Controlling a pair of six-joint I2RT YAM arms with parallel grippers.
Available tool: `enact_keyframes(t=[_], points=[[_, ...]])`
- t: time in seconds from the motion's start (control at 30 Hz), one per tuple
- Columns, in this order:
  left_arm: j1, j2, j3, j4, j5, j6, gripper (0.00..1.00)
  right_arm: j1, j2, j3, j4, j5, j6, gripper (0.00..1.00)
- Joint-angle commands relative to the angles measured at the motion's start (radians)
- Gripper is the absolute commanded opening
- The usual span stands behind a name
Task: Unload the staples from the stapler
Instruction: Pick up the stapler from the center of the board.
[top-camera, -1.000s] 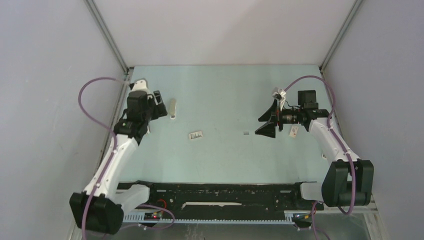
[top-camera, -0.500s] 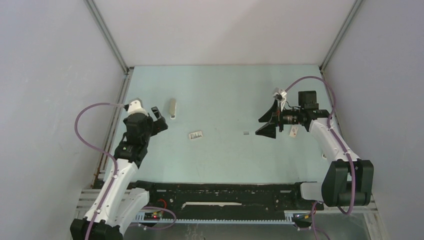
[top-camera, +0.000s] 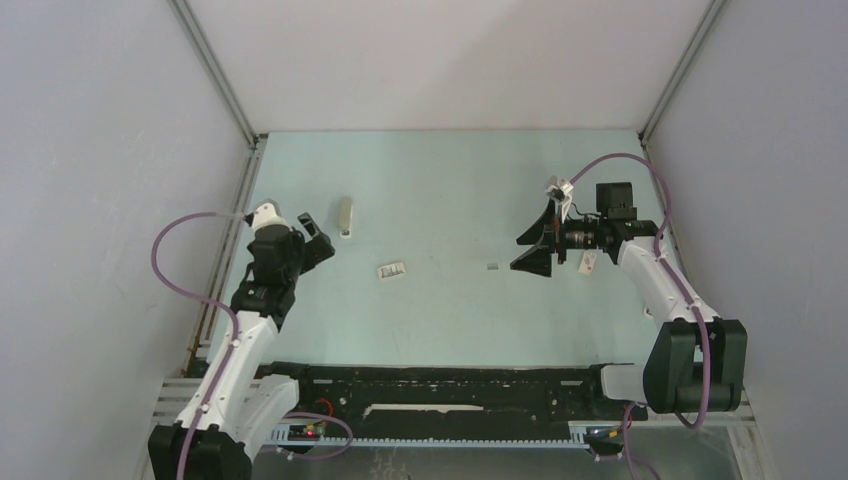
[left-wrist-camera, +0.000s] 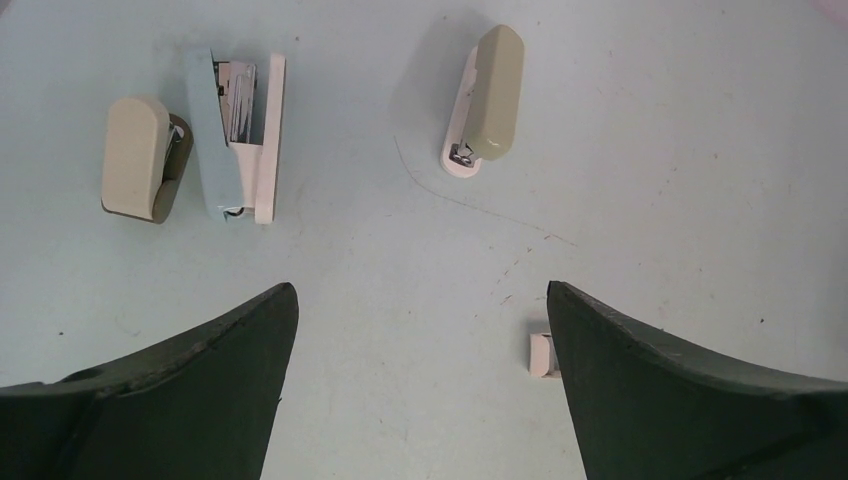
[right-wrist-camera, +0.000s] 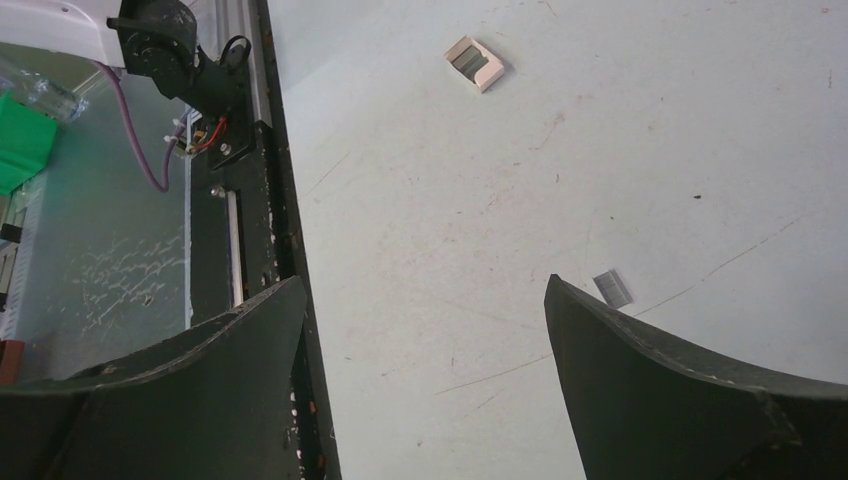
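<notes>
Left wrist view, left to right: a small beige stapler (left-wrist-camera: 135, 160); just beside it the open stapler (left-wrist-camera: 235, 140), hinged apart with its metal channel exposed, long axis running away from the camera. Whether the channel holds anything cannot be told. The left gripper (left-wrist-camera: 420, 290) is spread wide, empty, and points at bare table (left-wrist-camera: 400, 400) between this pair and an olive stapler (left-wrist-camera: 485, 100), which lies closed and slightly tilted, well ahead of the right finger.

A white box (top-camera: 392, 270) sits near mid-table, apart from both arms. The right wrist view shows it as an open tray (right-wrist-camera: 474, 62) with a grey filling, too small to identify.

The staples (top-camera: 491, 266), one short dark grey strip, lie loose on the table between box and right gripper (top-camera: 516, 253). In the right wrist view the strip (right-wrist-camera: 612, 288) lies flat just beside the tip of the right finger, its long axis oblique to the jaws, which stand wide apart and empty.

Judgement: the right arm is much the nearer to the strip; a pick needs a small sideways shift to centre it.
</notes>
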Motion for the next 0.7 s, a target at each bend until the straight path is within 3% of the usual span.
enact_keyframes(t=[0.0,0.67], points=[[0.028,-0.003,-0.028,0.054,0.038,-0.033,1.0,-0.004,-0.017,-0.006,0.029,-0.02,0.021,1.0],[0.126,0.021,-0.063,0.098,0.16,-0.058,1.0,-0.005,-0.012,-0.011,0.046,-0.011,0.041,1.0]])
